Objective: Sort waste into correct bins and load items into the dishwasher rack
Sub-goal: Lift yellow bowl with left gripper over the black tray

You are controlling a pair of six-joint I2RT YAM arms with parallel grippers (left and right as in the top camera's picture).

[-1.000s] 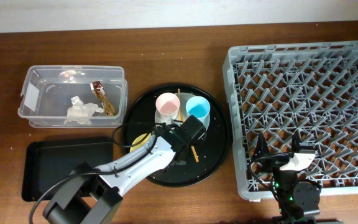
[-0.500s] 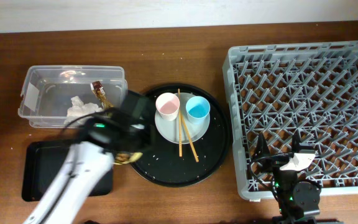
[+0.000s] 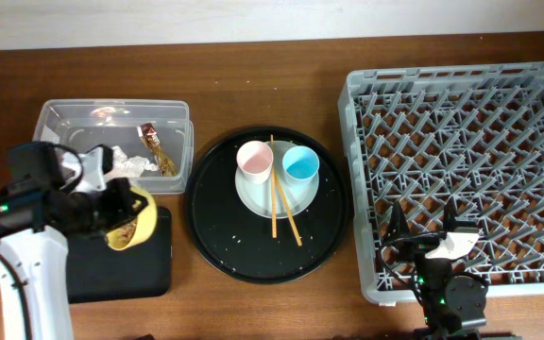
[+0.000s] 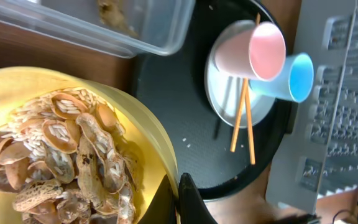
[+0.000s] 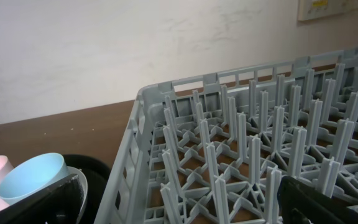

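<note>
Yellow plastic is pinched between the fingers of the left gripper (image 4: 174,198), which is clamped shut on the rim of the yellow bowl (image 4: 138,127). The bowl is heaped with brown-beige food scraps (image 4: 67,149) that look like nut shells and husks. From overhead, the bowl hangs above the rear right corner of the flat black tray (image 3: 121,269), which lies by the front left corner of the table (image 3: 253,66).

Just behind that tray, the clear container (image 3: 64,132) holds the crumpled white tissue (image 3: 126,162) and the brown-and-gold wrapper (image 3: 149,137).

In the middle of the table is the round black tray (image 3: 253,255). The pale plate (image 3: 296,196) rests on its rear half. The pink cup (image 3: 254,161) and the blue cup (image 3: 300,164) stand side by side on the plate's back edge. The chopsticks (image 3: 277,203) lie crossed over the plate, their tips reaching onto the tray.

Filling the right side of the table is the grey dishwasher rack (image 3: 461,123), with nothing between its pegs. The right gripper (image 3: 428,234) sits low over the rack's front left corner, fingers spread wide and holding nothing.
</note>
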